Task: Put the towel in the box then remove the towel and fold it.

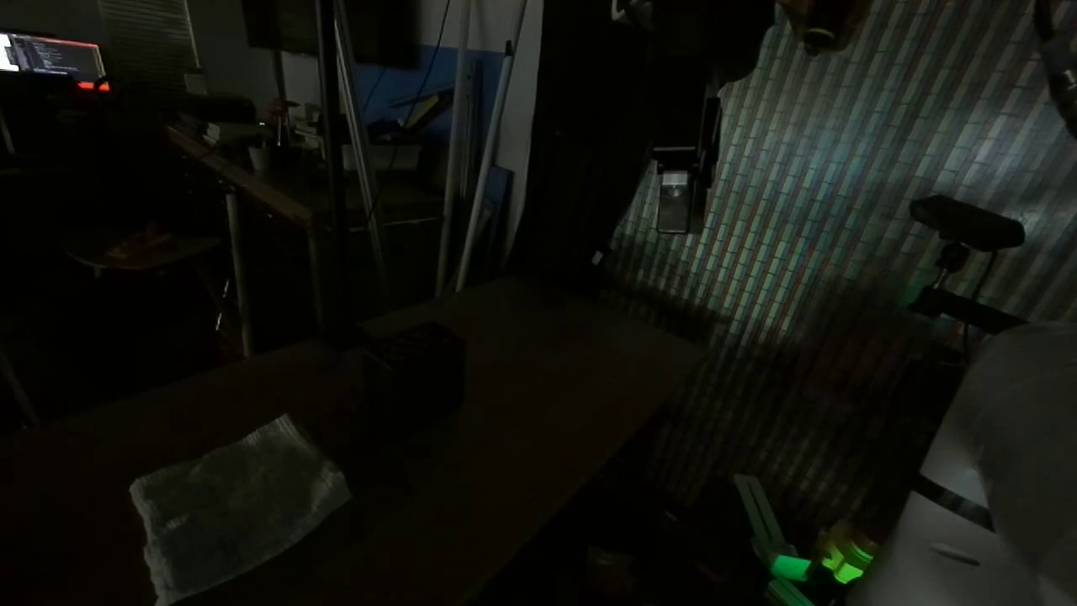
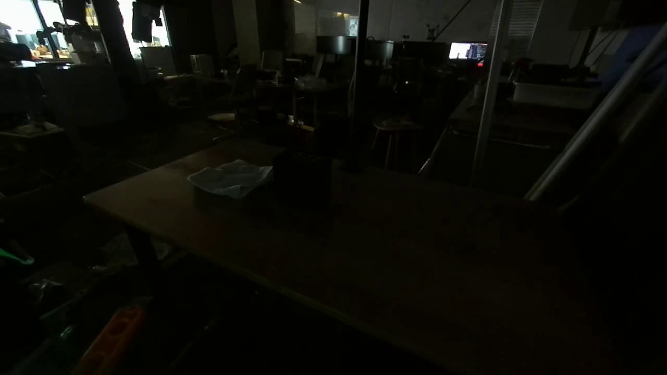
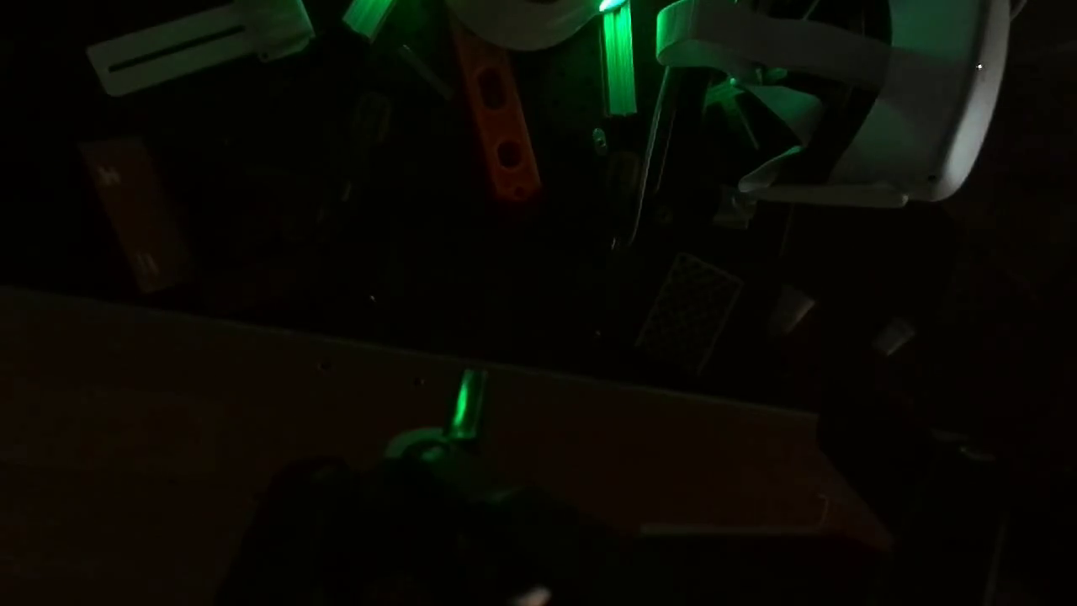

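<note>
My hand (image 1: 678, 210): jaws apart, nothing held | towel (image 1: 240, 509): spread on worktop (image 1: 505, 421), away from hand and beyond box (image 1: 416, 374) | I judge next: traverse past box, then descend.

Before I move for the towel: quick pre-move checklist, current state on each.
1. The towel within sight on the table: ok, mostly spread out, wrinkled, outside the box.
2. The box standing on the table beside the towel: ok in both exterior views.
3. Top of the box open: cannot tell, too dark.
4. The gripper open with no towel in it: ok.
5. Wrist view on target: not ok, towel and box can't be made out there; it shows the table's edge and an orange part beyond it.
6. Lighting: not ok, very dim.
</note>
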`<state>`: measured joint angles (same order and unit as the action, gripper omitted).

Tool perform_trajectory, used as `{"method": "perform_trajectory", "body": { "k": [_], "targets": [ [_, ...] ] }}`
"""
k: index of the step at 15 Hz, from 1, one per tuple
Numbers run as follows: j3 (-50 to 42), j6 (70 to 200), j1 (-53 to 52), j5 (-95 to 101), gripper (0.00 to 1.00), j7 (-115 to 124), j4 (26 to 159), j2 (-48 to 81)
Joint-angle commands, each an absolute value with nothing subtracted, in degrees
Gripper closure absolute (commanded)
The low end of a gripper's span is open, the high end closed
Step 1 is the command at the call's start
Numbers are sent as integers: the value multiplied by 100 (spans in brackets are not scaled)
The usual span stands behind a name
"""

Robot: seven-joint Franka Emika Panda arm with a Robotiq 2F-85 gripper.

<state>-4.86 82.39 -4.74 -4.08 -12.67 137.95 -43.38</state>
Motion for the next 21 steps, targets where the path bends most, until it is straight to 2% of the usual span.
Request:
{"method": "perform_trajectory", "body": {
  "k": [1, 6, 14, 17, 21],
  "targets": [
    [-439, 8226, -408, -433, 0, -1300, 13783, -4329],
    [-36, 8528, -466, -618, 0, -720, 13495, -3731],
    [1326, 10052, -713, -1255, 0, 1337, 12152, -1882],
    [1785, 10757, -792, -759, 0, 2028, 11416, -1073],
    [1976, 10973, -965, 377, 0, 2198, 10321, 79]
  ]
}}
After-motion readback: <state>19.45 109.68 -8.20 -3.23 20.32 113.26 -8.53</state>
